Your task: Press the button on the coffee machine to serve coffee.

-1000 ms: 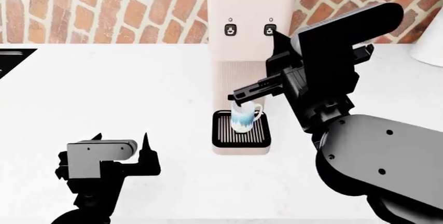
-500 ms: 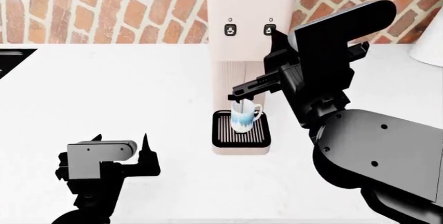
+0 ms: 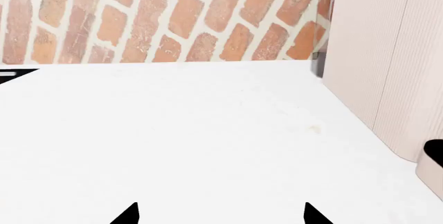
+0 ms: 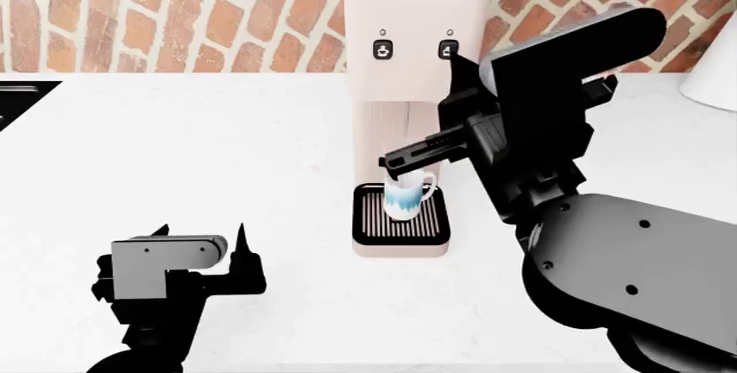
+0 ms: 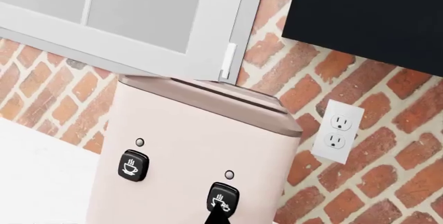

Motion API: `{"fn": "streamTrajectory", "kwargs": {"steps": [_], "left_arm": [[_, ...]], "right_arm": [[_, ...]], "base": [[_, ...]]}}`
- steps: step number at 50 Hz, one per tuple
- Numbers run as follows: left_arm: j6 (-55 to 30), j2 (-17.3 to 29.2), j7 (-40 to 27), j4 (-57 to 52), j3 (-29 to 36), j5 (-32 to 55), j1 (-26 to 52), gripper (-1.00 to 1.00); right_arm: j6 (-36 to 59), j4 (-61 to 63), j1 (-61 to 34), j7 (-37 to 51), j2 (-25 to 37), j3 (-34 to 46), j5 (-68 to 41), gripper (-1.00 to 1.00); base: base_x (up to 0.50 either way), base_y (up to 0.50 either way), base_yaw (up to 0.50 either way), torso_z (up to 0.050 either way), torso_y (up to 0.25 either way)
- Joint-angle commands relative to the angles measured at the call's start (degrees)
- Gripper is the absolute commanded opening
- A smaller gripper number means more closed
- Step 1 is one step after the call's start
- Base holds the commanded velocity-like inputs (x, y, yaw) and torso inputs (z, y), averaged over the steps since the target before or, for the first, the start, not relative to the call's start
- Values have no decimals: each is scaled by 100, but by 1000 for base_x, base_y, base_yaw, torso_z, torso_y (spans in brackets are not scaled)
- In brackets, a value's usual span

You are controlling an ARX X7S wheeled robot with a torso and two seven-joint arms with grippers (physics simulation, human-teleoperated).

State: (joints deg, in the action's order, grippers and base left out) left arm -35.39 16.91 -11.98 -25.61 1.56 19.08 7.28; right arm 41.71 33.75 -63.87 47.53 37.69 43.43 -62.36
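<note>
Pinkish-beige, the coffee machine [image 4: 406, 88] is meeting the right hand [image 5: 217, 216] at its right-side button [image 5: 221, 199]; grip unclear. Left hand [image 4: 198, 237] is idling spread above the table [image 4: 207, 148].

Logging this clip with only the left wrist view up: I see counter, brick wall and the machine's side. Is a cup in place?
Observer: Yes. The head view shows a mug standing on the drip tray of the coffee machine.
Operator: Where is the right gripper?
Observer: The right wrist view shows the right gripper with jaws shut to one tip, at the lower edge of the right button. I cannot tell whether it is touching.
Operator: And the left one?
Observer: The left gripper is open over the counter, well apart from the machine.
</note>
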Motion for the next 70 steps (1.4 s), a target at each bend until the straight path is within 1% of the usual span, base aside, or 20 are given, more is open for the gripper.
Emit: {"fn": "streamTrajectory", "kwargs": {"steps": [1, 17, 24, 28, 34, 39, 40, 55, 62, 70], "left_arm": [[-4, -16, -22, -3, -31, -42, -11, 100], [-17, -10, -71, -6, 17, -25, 18, 100], [-3, 7, -77, -19, 2, 4, -14, 100], [23, 15, -81, 15, 5, 0, -13, 100], [34, 30, -84, 15, 4, 17, -22, 100], [45, 46, -82, 2, -2, 39, -43, 100], [53, 41, -89, 10, 7, 31, -45, 100], [66, 59, -119, 14, 58, 42, -42, 100], [91, 57, -128, 49, 81, 46, -42, 100], [60, 55, -161, 36, 137, 43, -5, 100]], "right_arm": [[87, 371, 35, 236, 77, -86, -183, -100], [-74, 793, 377, 628, 419, -272, -239, -100], [-310, 1037, 782, 814, 646, -368, -179, -100], [-561, 1239, 1185, 954, 908, -479, -124, -100], [-526, 1662, 1337, 1337, 1155, -553, -262, -100], [-678, 1720, 1577, 1392, 1346, -624, -206, -100], [-743, 1721, 1692, 1383, 1390, -623, -159, 100], [-1392, 1558, 2515, 1227, 1693, -714, 220, 100], [-1984, 1353, 3165, 1097, 2003, -863, 395, 100], [-2624, 934, 3831, 861, 2103, -911, 704, 100]], "base": [[0, 0, 0, 0, 0], [0, 0, 0, 0, 0], [0, 0, 0, 0, 0], [0, 0, 0, 0, 0], [0, 0, 0, 0, 0], [0, 0, 0, 0, 0], [0, 0, 0, 0, 0], [0, 0, 0, 0, 0], [0, 0, 0, 0, 0], [0, 0, 0, 0, 0]]}}
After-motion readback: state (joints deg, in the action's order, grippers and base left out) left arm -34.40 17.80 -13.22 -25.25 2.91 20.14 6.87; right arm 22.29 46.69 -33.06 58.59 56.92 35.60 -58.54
